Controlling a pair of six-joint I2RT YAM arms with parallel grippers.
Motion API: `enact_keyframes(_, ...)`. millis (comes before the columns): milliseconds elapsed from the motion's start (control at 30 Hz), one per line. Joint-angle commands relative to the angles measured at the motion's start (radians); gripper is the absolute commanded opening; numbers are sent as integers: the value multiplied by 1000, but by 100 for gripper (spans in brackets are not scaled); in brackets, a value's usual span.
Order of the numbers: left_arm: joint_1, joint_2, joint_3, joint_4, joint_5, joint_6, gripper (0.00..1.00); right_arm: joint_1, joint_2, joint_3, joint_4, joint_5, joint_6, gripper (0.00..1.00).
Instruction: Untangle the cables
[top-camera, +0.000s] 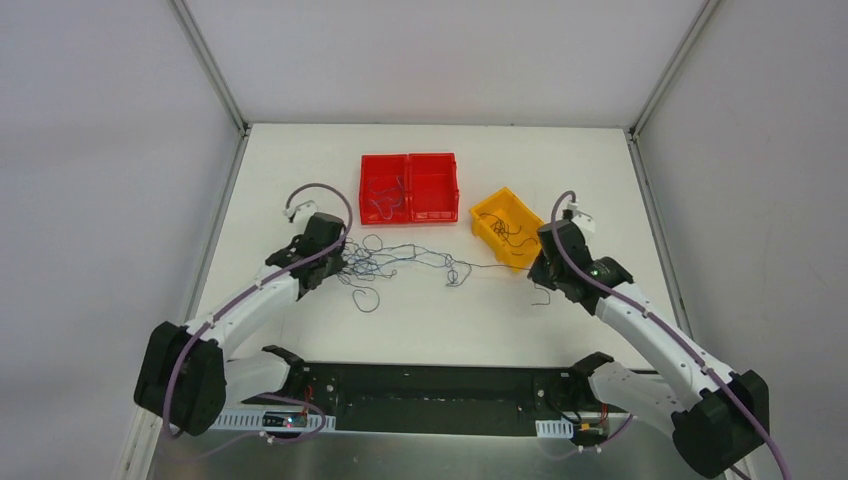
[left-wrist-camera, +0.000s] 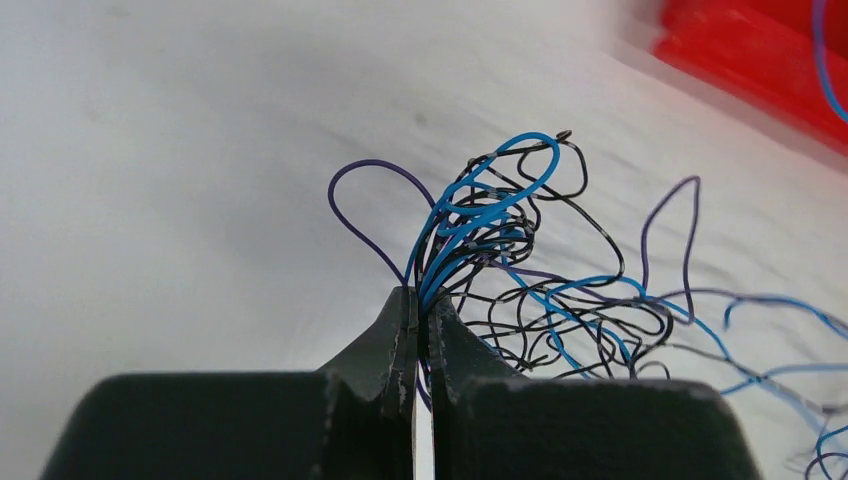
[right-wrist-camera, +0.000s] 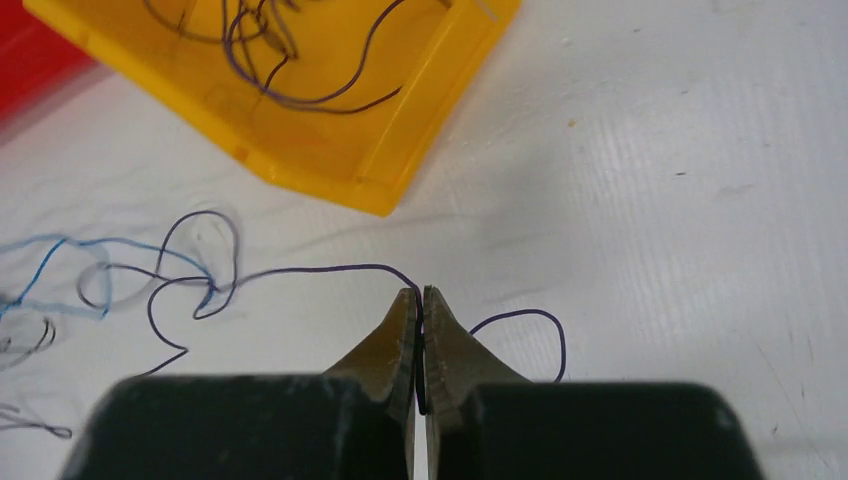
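Left fingers (left-wrist-camera: 395, 340) clamp shut on the cables (left-wrist-camera: 495, 215) bunched at their tips; right fingers (right-wrist-camera: 395, 340), pinching one purple strand (right-wrist-camera: 320, 268), should draw it away slowly.

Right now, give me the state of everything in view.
cables, tangled in a bunch
purple cable, stretched out from the tangle
left gripper, shut on cables
right gripper, shut on purple cable
red bins, upright, only the left one holding cables
yellow bin, upright, holding cables
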Motion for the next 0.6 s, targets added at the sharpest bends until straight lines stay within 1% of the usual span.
enact_keyframes(0,96,-121,-94,-38,-108,-204,0,-69,-72,-8,-37,153,139,0)
enact_keyframes(133,116,-201,-138,-61,-171,-267,0,-105,-125,-22,-47,182,157,0)
enact_keyframes(233,116,-214,-145,-61,-174,-272,0,-107,-142,-26,-35,144,130,0)
enact_keyframes(267,116,-210,-143,-55,-160,-265,0,-107,-143,-29,-20,88,89,0)
enact_keyframes(333,116,-195,-136,-34,-119,-234,0,-108,-135,-36,39,-85,6,0)
enact_keyframes(400,115,-177,-133,18,-55,-166,0,-105,-113,-35,75,-240,-29,0)
enact_keyframes(433,115,-170,-132,41,-22,-134,0,-101,-100,-35,90,-346,-46,0)
enact_keyframes(500,114,-156,-133,83,35,-59,0,-77,-65,-21,97,-398,-58,0)
enact_keyframes(567,114,-154,-138,106,64,-8,0,-23,-25,2,86,-392,-74,0)
